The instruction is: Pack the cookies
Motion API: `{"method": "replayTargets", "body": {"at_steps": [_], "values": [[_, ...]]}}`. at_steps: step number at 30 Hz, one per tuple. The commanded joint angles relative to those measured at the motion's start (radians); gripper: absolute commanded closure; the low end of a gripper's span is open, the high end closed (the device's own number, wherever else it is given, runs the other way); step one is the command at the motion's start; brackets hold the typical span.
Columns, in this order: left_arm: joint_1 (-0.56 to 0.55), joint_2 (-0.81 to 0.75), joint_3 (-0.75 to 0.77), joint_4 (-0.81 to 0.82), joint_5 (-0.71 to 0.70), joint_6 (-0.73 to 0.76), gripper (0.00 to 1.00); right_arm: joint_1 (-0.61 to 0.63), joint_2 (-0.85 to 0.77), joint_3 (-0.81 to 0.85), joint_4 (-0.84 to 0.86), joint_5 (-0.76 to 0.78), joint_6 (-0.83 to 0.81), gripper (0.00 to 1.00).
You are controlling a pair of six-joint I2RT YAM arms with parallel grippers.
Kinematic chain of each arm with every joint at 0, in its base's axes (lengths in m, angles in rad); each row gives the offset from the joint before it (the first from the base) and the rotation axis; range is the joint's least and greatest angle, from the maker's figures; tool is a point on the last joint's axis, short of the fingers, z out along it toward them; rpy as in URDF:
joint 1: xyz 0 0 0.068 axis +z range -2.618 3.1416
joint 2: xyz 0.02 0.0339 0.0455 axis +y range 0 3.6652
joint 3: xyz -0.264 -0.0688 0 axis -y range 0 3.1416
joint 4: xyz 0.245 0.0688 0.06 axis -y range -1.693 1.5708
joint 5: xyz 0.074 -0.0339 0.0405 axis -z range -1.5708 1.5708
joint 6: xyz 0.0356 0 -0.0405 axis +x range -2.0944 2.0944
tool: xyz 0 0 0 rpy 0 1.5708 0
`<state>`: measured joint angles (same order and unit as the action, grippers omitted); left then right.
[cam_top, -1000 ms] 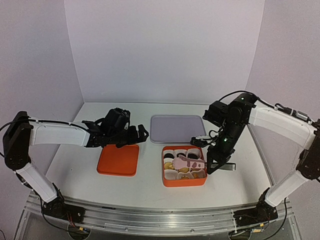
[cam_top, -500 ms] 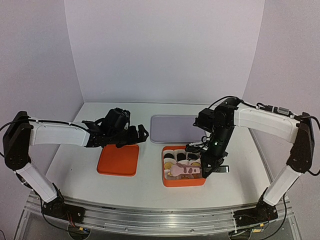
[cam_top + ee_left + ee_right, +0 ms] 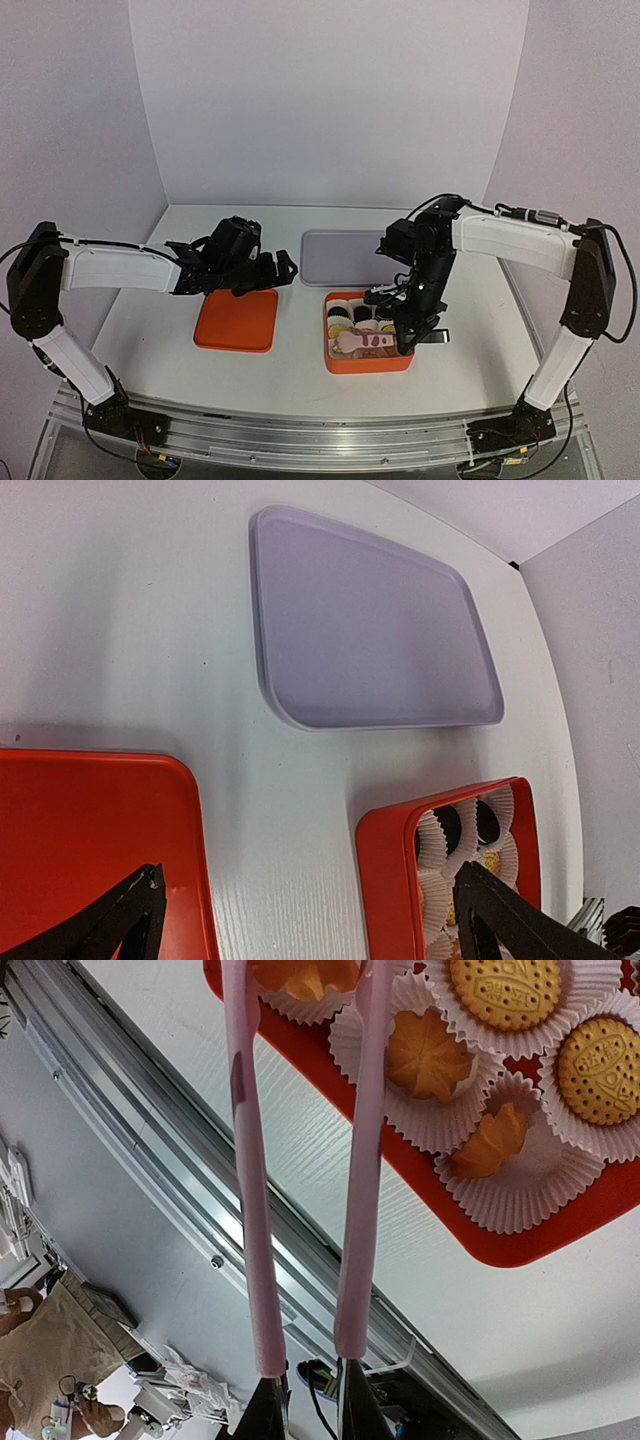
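right gripper (image 3: 407, 335) clamped on pink tongs (image 3: 366, 342) — swung left since a second ago, now over the near row | cookies (image 3: 505, 990) sit inside orange box (image 3: 370, 366) | left gripper (image 3: 274, 268) wide above lid (image 3: 236, 322) | filling looks nearly done

This looks like a robot lab, not a home. 2 robot arms, the left arm (image 3: 110, 270) and the right arm (image 3: 520, 240), are bolted to a metal rail (image 3: 320, 435) at the near edge of a white table (image 3: 150, 300). Plain pale purple walls (image 3: 330, 100) box the table in on 3 sides. Loose wires (image 3: 152, 452) sit by the rail.
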<state>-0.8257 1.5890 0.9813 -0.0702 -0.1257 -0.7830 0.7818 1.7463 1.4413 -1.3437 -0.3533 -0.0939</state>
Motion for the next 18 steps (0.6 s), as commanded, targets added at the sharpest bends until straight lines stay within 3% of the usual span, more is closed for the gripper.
{"method": "replayTargets", "body": {"at_steps": [1, 18], "values": [[0.002, -0.008, 0.028, 0.009, -0.002, 0.005, 0.00, 0.007, 0.013, 0.042, -0.035, -0.004, -0.004, 0.91], [0.002, -0.018, 0.014, 0.023, -0.001, 0.002, 0.00, 0.007, 0.043, 0.048, 0.000, 0.041, 0.026, 0.87]]}}
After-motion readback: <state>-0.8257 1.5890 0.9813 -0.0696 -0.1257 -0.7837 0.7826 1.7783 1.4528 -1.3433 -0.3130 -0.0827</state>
